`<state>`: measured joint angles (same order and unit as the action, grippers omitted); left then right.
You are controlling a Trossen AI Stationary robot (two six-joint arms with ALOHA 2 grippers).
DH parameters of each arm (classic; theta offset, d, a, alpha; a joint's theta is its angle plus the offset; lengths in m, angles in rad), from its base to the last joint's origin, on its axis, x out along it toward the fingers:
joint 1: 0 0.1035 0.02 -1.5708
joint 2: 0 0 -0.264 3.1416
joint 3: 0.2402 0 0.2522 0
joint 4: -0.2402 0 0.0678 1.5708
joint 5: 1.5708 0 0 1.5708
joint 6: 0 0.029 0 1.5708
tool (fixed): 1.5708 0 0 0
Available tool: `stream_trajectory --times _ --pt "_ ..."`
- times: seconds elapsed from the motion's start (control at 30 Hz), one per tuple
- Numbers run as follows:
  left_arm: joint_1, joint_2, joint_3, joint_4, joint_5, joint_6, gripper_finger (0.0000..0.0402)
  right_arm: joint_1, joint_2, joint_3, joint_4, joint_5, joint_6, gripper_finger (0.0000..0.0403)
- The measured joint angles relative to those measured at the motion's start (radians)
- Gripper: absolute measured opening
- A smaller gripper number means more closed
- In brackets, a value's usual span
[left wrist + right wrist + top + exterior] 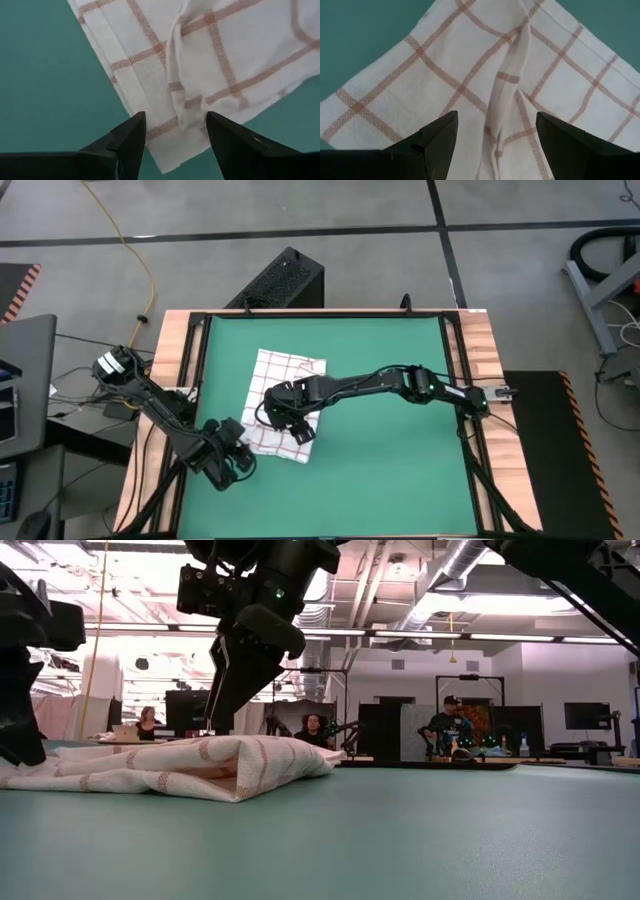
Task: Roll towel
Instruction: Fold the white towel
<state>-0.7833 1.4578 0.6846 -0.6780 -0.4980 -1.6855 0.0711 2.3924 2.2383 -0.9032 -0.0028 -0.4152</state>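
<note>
1. I see the towel [284,402] lying loosely folded and rumpled on the green mat [400,470], left of the mat's middle.
2. My right tool [283,416] hangs over the towel, fingers spread, holding nothing.
3. My left tool [238,465] sits just off the towel's near corner, fingers spread, empty.
</note>
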Motion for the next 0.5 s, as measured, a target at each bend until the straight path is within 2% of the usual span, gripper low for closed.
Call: stream_trajectory --times 0.23,0.5 --pt "0.034 0.0 0.0 0.063 0.02 0.082 0.015 -0.001 0.0 0.0 0.0 0.0 0.0 0.0291" --pt "0.077 0.0 0.0 0.063 0.054 0.167 0.0084 0.0 0.0 0.0 -0.003 0.0 0.0 0.0291"
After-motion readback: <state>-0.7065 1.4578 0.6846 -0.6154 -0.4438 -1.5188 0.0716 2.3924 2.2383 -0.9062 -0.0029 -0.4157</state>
